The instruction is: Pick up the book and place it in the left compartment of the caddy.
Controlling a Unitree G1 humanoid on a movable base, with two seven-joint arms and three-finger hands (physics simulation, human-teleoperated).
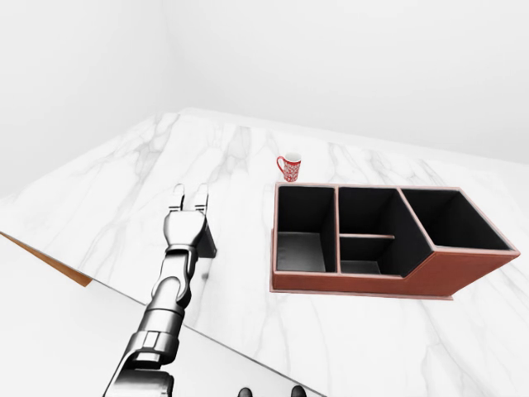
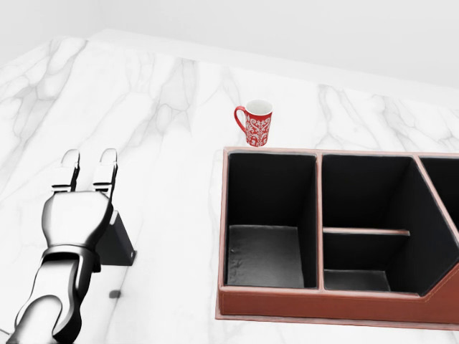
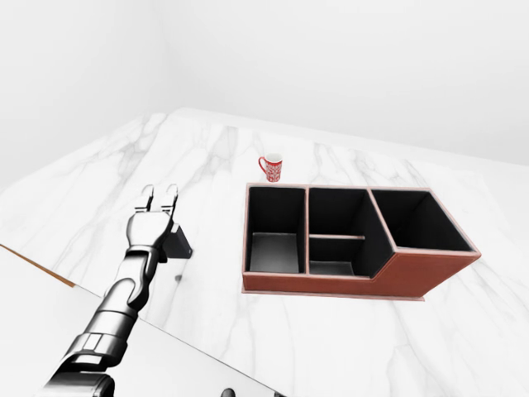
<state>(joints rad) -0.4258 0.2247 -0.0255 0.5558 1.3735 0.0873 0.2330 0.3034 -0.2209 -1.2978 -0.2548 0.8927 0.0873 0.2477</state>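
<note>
The book (image 2: 122, 245) is a dark slab standing upright on the white marble table (image 2: 165, 107), at the lower left of the head view. My left hand (image 2: 90, 168) hovers over it with its fingers stretched out, open, and its palm hides most of the book. The brown caddy (image 2: 323, 304) with black insides stands to the right. Its left compartment (image 2: 264, 254) holds nothing. My right hand's fingertips just show at the bottom edge of both eye views.
A red and white patterned mug (image 2: 256, 123) stands just above the caddy's top left corner. The table's near edge (image 1: 50, 260) runs diagonally across the lower left of the left-eye view.
</note>
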